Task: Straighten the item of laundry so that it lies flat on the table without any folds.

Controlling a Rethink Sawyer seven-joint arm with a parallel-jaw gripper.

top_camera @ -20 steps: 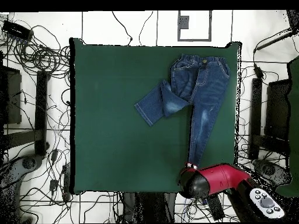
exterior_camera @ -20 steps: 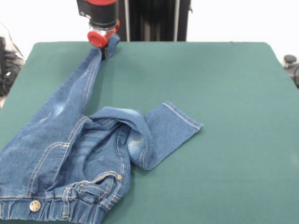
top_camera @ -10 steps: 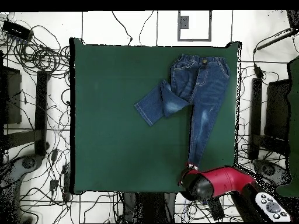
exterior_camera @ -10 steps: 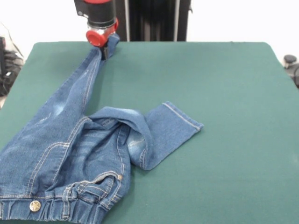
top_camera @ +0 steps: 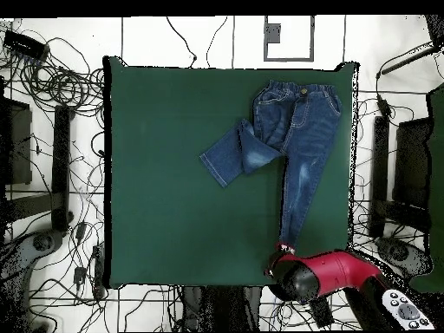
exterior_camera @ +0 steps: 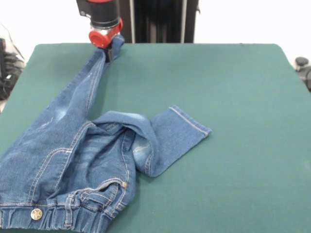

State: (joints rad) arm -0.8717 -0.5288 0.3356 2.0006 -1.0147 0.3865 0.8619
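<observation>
The arm's end is a stack of round parts: a red collar at the top, a black cylinder below it, then a glossy red cap shaped like a short drum. From overhead the arm is a thick, rounded red shell that ends in a dark, dome-like black joint. Near it sits a pale grey oval panel with small dark round buttons.
</observation>
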